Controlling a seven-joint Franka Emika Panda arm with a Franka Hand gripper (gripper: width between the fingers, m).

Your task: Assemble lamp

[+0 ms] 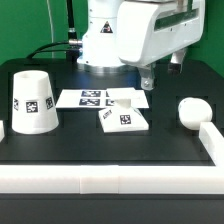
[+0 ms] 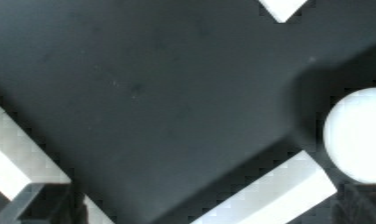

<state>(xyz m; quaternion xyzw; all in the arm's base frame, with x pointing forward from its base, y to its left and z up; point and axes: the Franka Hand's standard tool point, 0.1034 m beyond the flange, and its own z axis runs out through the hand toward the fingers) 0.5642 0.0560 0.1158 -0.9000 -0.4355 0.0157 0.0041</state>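
Observation:
The white tapered shade (image 1: 34,100) stands at the exterior view's left with a tag on its side. The flat square base (image 1: 124,118) lies near the middle of the black table. The rounded bulb (image 1: 192,111) rests at the exterior view's right and also shows in the wrist view (image 2: 359,135). My gripper (image 1: 148,80) hangs above the table between the base and the bulb, touching neither. In the wrist view the gripper (image 2: 194,215) is open, its dark fingertips (image 2: 32,205) far apart with nothing between them.
The marker board (image 1: 100,98) lies flat behind the base. A low white wall (image 1: 100,176) runs along the front edge and up the right side (image 1: 211,140); it crosses the wrist view (image 2: 283,188). The robot pedestal (image 1: 110,40) stands at the back.

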